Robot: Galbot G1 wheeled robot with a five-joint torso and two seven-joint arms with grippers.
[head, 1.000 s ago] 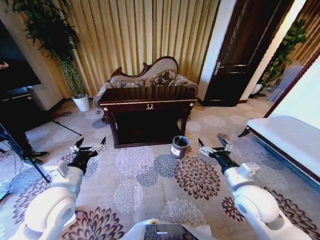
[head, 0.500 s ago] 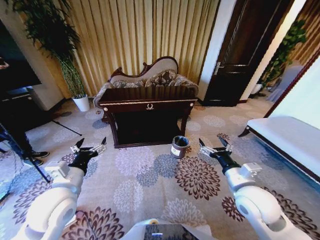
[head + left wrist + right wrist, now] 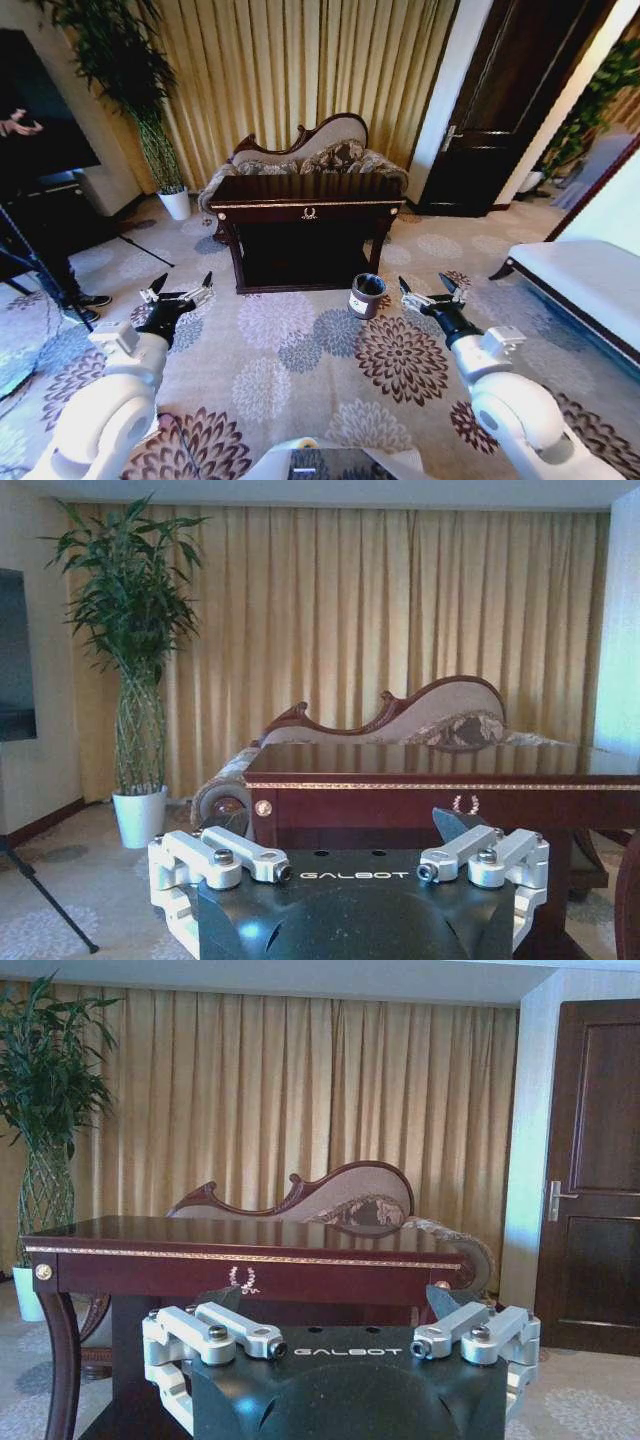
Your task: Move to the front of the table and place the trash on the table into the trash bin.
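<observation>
Gold pleated curtains [image 3: 290, 70] hang across the back of a carpeted room, with a curved-back sofa [image 3: 310, 155] in front of them and a dark door [image 3: 510, 110] to the right. Before the sofa stands the worktop [image 3: 305, 200], a glossy dark brown table with a gold-trimmed edge, a gold emblem on its front and a lower shelf; it lies ahead of the robot, well apart from both arms. Its top is seen at a shallow angle, and no trash can be made out on it. On the flowered carpet [image 3: 300, 350], near the worktop's front right leg, sits the trash bin [image 3: 366, 296], a small dark cylinder with a pale band.

At the lower left of the head view, the left hand [image 3: 178, 295] hovers above the carpet with its fingers spread apart and nothing between them. At the lower right, just to the right of the bin, the right hand [image 3: 430, 293] is likewise held wide open and empty. A tall potted plant [image 3: 150, 110] in a white pot stands left of the sofa, and a white bench [image 3: 590, 285] runs along the right side.
</observation>
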